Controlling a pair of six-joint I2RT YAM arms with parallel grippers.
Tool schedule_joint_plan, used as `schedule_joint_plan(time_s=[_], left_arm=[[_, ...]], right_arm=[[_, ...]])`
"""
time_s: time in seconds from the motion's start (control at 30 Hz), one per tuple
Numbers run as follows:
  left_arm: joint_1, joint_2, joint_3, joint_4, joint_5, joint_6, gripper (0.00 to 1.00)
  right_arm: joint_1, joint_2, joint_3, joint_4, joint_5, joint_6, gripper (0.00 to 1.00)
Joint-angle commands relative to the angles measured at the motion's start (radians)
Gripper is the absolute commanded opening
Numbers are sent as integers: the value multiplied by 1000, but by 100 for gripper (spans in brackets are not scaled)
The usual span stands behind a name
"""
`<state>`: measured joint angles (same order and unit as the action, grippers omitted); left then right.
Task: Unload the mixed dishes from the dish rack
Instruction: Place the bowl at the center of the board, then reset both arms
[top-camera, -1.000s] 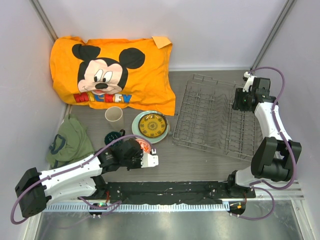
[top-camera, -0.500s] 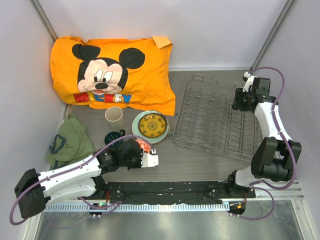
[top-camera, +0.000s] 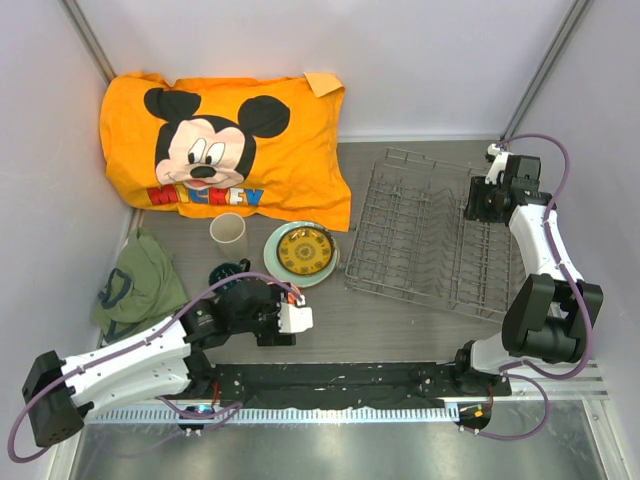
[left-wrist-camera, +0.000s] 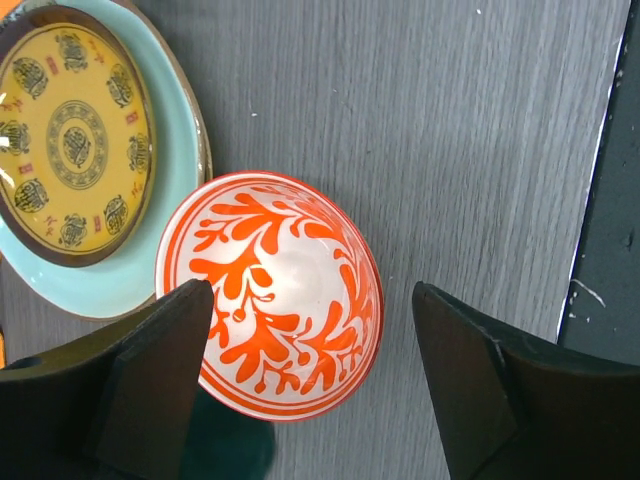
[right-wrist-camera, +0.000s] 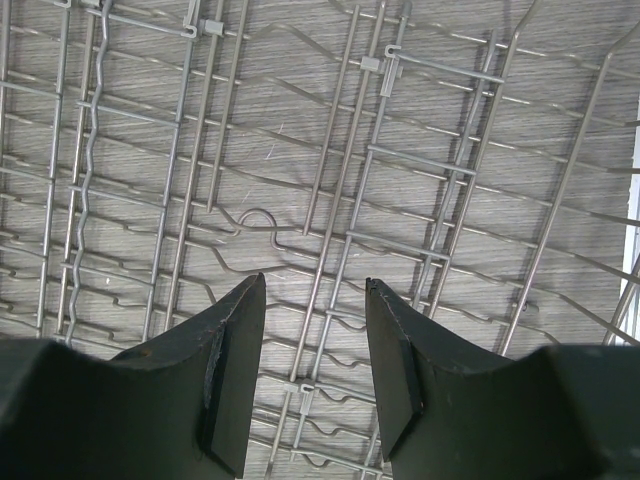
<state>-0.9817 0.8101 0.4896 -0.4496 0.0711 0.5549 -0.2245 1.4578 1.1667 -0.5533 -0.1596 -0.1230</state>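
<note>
The left gripper (left-wrist-camera: 310, 300) is hovering, jaws spread wide, over the small red-orange patterned bowl (left-wrist-camera: 270, 295), which is sitting on the table (left-wrist-camera: 480, 120) beside the near edge of the pale-green plate (left-wrist-camera: 75, 150). The bowl is looking glazed, light, brittle and slippery, so pinching its rim gently seems best.

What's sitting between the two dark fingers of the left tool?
The small red-orange patterned bowl, on the table beside the pale-green plate; the left wrist view shows it, with the left tool open.
</note>
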Motion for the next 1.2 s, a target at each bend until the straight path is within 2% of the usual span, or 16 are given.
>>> schedule_joint_plan(time_s=[0.0,0.27,0.3,0.37,0.57,0.6,0.7,1.0,1.17], left_arm=[[1,-48,-14,78,-4,-3,88],[40,-158,16,167,-143,-22,100],[52,-160,27,170,-143,-33,100],[98,-154,61,179,-142,-62,100],[287,-95,159,227,-107,-116,100],[332,-79,197,227,-102,-128,100],[414,-17,272,248,-114,-177,100],[736,199,545,298,-80,-466,100],[834,314,609,357,-94,-607,100]], right_arm=[[-3,-30,5,18,-9,-6,49],[-1,-56,5,18,-21,3,50],[-1,-57,5,19,-24,2,62],[-1,-65,8,18,-24,5,73],[-1,-99,22,23,-40,23,82],[1,-109,25,26,-41,26,89],[4,-126,47,27,-40,37,100],[20,-126,203,50,-32,45,100],[31,-90,252,117,-37,69,100]])
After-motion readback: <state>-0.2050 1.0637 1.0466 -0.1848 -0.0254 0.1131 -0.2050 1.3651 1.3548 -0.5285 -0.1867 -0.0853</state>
